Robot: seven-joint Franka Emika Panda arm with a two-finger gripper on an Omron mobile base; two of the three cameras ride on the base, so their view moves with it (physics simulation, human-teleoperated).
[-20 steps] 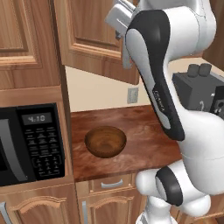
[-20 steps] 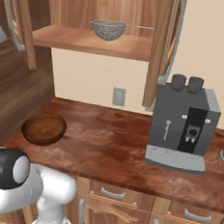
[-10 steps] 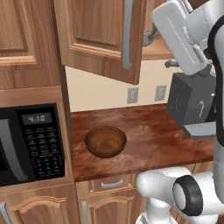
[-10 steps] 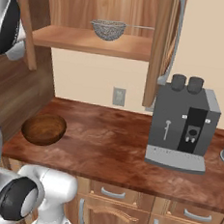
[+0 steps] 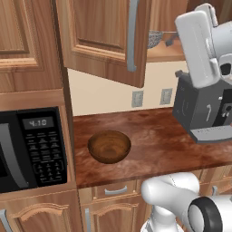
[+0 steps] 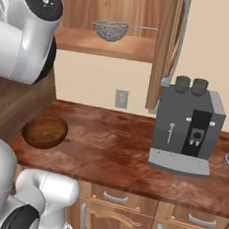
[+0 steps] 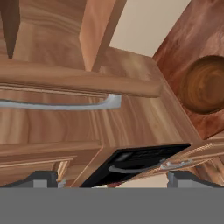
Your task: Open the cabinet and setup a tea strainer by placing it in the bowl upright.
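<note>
Cabinet (image 5: 108, 36) doors open, jaws spread wide and empty, so we're on the reach step: strainer (image 6: 110, 30) sits back from the shelf's front edge, bowl (image 5: 109, 147) near the counter's left end, next we swing in toward the strainer.

Cabinet (image 5: 104, 41) open; tea strainer (image 6: 110, 30) shelved; bowl (image 5: 109, 147) on counter.

Grainy wooden bowl (image 5: 109, 147), metal mesh tea strainer (image 6: 110, 30).
</note>
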